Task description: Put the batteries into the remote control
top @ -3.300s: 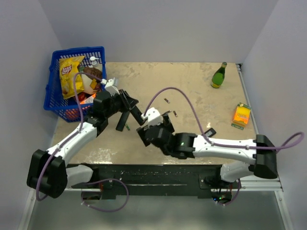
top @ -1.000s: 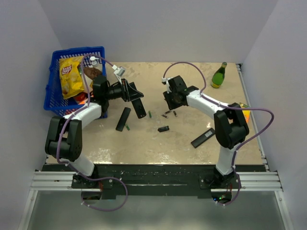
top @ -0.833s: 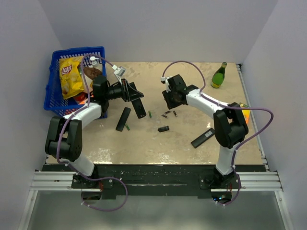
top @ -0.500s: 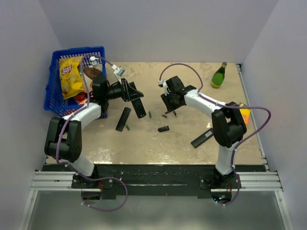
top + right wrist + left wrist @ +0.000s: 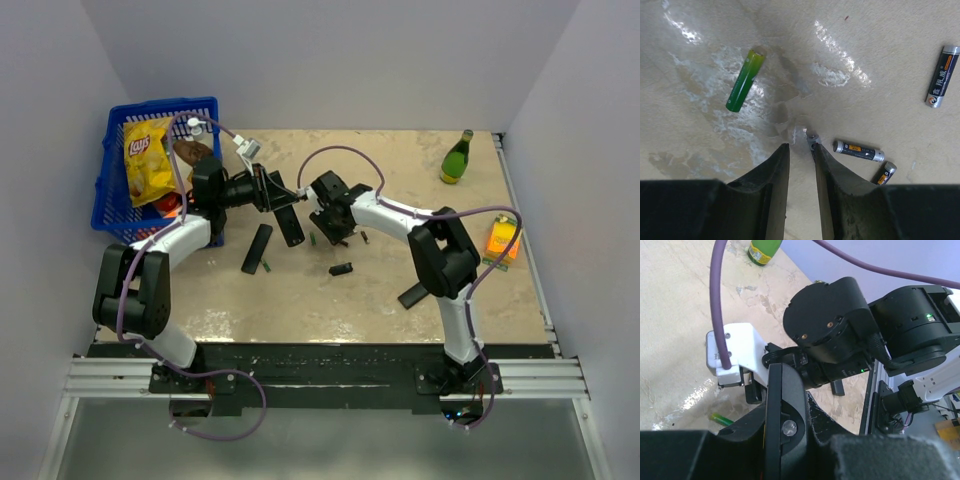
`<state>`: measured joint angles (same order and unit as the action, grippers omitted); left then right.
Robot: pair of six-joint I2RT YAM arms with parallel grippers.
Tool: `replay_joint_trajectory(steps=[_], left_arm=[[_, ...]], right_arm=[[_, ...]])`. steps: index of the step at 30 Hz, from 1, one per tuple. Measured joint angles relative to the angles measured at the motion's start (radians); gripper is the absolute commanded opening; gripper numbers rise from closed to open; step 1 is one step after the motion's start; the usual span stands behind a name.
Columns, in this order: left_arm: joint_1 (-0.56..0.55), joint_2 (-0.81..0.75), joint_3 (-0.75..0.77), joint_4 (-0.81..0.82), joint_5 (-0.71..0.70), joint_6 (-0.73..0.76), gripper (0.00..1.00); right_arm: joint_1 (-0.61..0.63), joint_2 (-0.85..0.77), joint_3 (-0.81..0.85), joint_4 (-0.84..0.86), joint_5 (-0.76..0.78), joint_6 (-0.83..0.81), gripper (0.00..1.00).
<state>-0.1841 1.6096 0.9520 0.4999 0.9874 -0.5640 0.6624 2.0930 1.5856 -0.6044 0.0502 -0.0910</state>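
My left gripper (image 5: 276,196) is shut on the remote control (image 5: 291,226), a long black bar held tilted above the table. In the left wrist view the remote control (image 5: 782,410) runs edge-on between the pads, with my right arm's wrist close behind it. My right gripper (image 5: 800,146) points down at the table, its jaws a narrow gap apart with only bare table between them. One of the batteries (image 5: 812,137) pokes out at the right fingertip. Three more (image 5: 858,150) (image 5: 942,76) lie further right. The small black back cover (image 5: 341,269) lies on the table.
A green battery (image 5: 745,80) lies ahead of the right fingers. A shorter black remote (image 5: 257,248) lies near the left arm. Another remote (image 5: 413,294) sits partly under the right arm. A blue basket (image 5: 112,190) of snacks, a green bottle (image 5: 457,158) and an orange box (image 5: 503,240) stand around the edges.
My right gripper has come down close to the table, and its jaws have narrowed a lot. The left gripper and the remote have not moved.
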Motion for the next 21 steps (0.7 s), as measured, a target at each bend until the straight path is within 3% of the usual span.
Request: replay_joint_trajectory(steps=[13, 21], left_arm=[[0.000, 0.000, 0.000, 0.008, 0.001, -0.001, 0.00], [0.000, -0.002, 0.000, 0.009, 0.003, -0.004, 0.00]], right_arm=[[0.003, 0.029, 0.032, -0.039, 0.049, -0.016, 0.27], [0.003, 0.046, 0.035, -0.051, 0.047, -0.019, 0.17]])
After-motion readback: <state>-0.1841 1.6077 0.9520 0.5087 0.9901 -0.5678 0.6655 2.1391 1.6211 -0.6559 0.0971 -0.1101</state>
